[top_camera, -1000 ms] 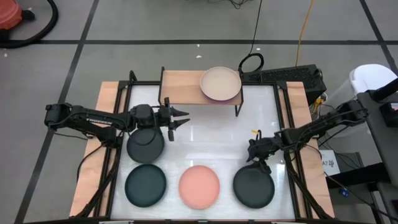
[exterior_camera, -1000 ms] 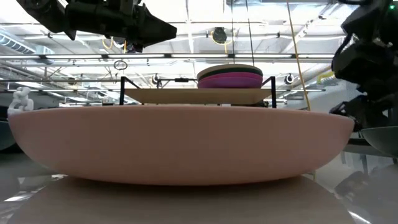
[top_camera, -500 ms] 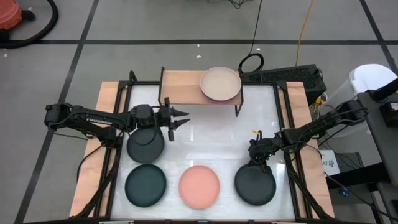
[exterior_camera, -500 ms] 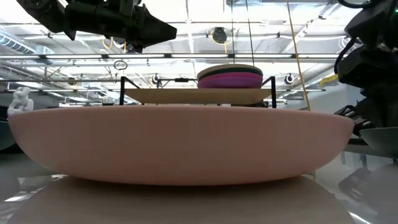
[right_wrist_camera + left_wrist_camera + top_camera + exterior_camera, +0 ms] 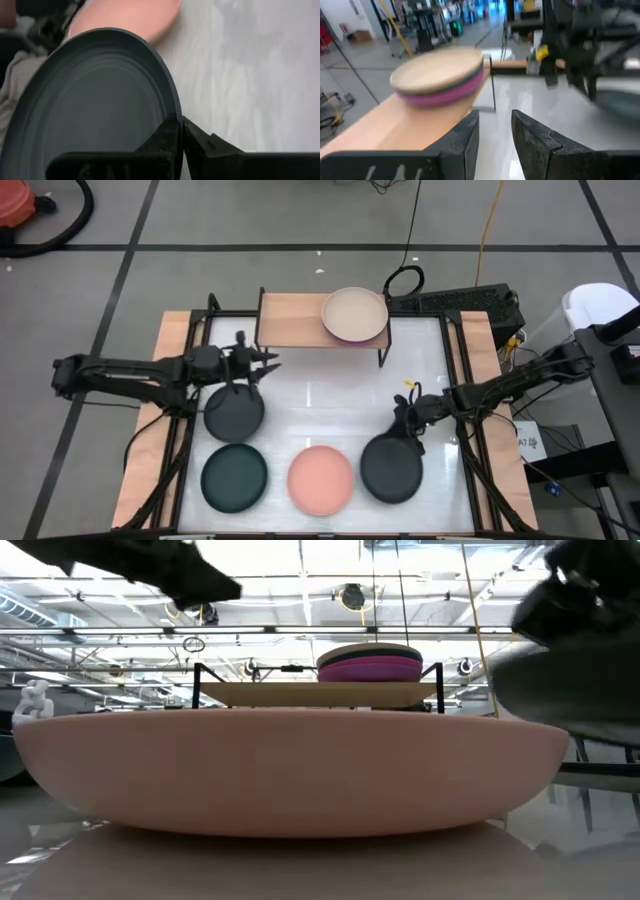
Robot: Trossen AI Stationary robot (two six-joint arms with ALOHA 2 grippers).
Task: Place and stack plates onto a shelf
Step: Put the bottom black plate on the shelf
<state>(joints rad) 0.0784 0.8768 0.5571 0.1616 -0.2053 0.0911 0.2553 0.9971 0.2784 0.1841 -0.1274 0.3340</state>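
Gripping dark plate [image 5: 95, 95] rim: right gripper [image 5: 404, 423] | left gripper [image 5: 495, 132] apart | low view likely blurs both

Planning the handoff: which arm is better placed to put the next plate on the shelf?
Right: its right gripper is shut on the dark plate. The left gripper is open and empty near the shelf.

Shelf [image 5: 300, 320]: low light-wood board on black legs, at table's far edge; on its right end a stack, beige plate [image 5: 354, 312] on top, magenta plate [image 5: 372, 670] beneath; flat on table: dark plate [image 5: 234, 413] mid-left, dark teal plate [image 5: 234, 479] front-left, salmon plate [image 5: 321, 479] front-centre; another dark grey plate [image 5: 390, 470] front-right, its rim pinched in the right arm's jaws.
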